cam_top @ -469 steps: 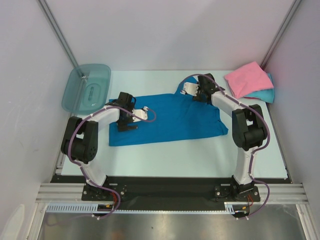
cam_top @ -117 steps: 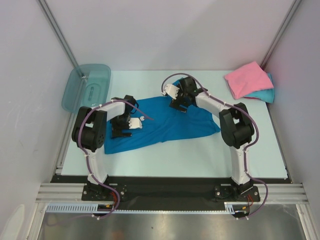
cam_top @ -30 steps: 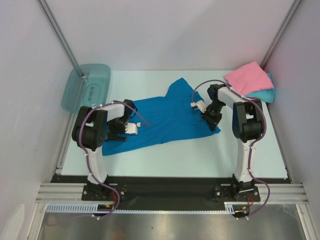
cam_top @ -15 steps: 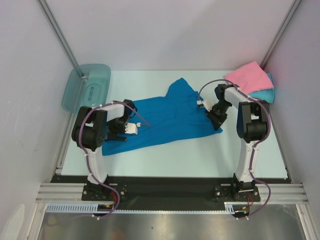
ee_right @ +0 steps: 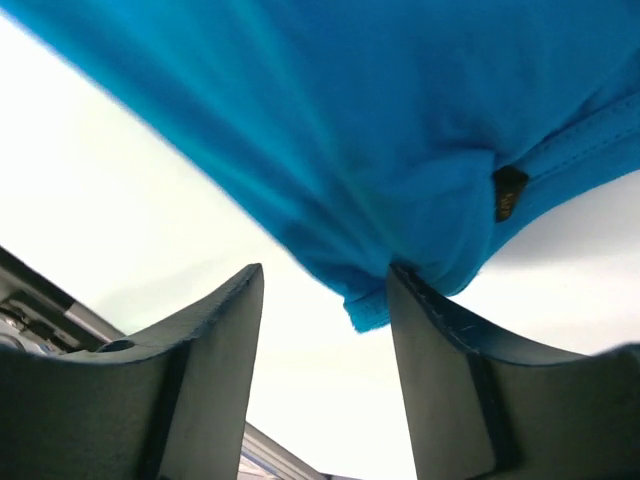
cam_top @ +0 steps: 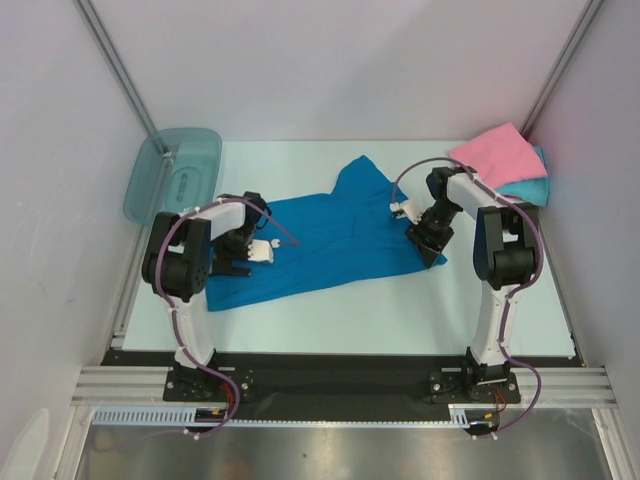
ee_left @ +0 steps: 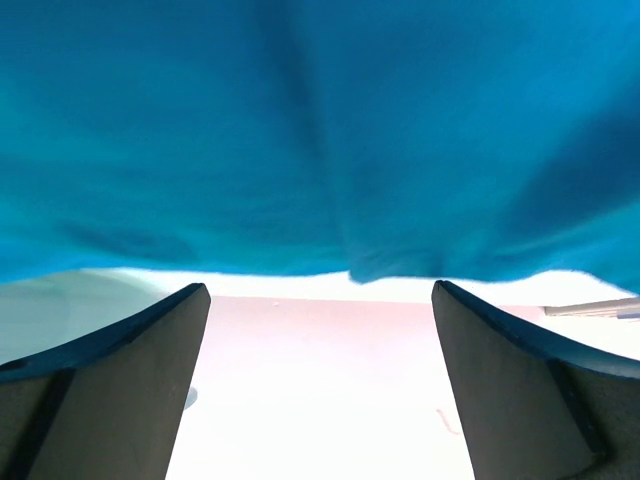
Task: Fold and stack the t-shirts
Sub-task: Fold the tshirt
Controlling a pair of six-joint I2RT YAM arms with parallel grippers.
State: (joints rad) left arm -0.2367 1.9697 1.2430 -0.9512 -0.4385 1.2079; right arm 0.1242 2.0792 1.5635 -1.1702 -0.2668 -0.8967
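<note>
Moved: right gripper (cam_top: 427, 243) jaws have parted at deep blue t-shirt (cam_top: 330, 235) near-right corner.
Left gripper (cam_top: 262, 250): spread wide, empty, over its left side.
Progress: blue one rumpled and unfolded mid-counter (cam_top: 380, 300); pink t-shirt (cam_top: 492, 158) already folded on turquoise t-shirt (cam_top: 530, 188), far right.

You worked in a robotics lab cell: plain white panel walls (cam_top: 330, 60), aluminium extrusion struts (cam_top: 118, 72), a pale table (cam_top: 330, 310), a metal mounting rail (cam_top: 120, 385) at its edge.

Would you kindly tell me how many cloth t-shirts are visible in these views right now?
3. The deep blue cloth t-shirt lies spread in the middle; the folded pink cloth t-shirt sits in the far right corner, atop the lighter turquoise cloth t-shirt. More could hide beneath.
</note>
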